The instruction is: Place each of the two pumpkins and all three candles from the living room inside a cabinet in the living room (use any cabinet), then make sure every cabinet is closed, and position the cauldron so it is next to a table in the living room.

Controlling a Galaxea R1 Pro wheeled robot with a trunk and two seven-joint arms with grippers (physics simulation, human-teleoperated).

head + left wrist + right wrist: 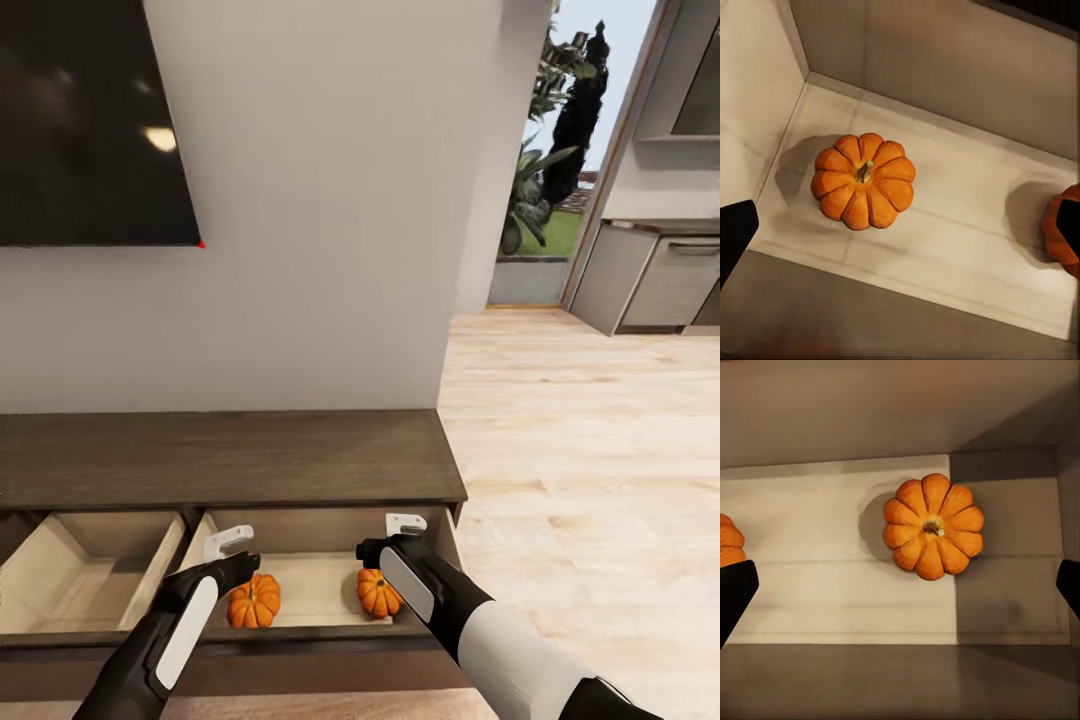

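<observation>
The dark-brown cabinet (pixel 230 455) stands against the wall with two drawers pulled out. Both pumpkins lie on the pale floor of the right drawer (pixel 312 588): one pumpkin (pixel 254 601) (pixel 862 180) at its left, the other pumpkin (pixel 378 593) (pixel 934 536) at its right. My left gripper (pixel 228 545) hovers open above the left pumpkin, and a dark fingertip (pixel 735 236) shows at the frame edge. My right gripper (pixel 405 525) hovers open above the right pumpkin, its fingertips (pixel 735 592) wide apart. Neither gripper touches a pumpkin.
The left drawer (pixel 90 575) is open with a bare beige interior. A dark screen (pixel 90 120) hangs on the wall above the cabinet. Wood floor (pixel 580 450) stretches to the right toward grey kitchen cupboards (pixel 660 280) and a garden doorway (pixel 550 180).
</observation>
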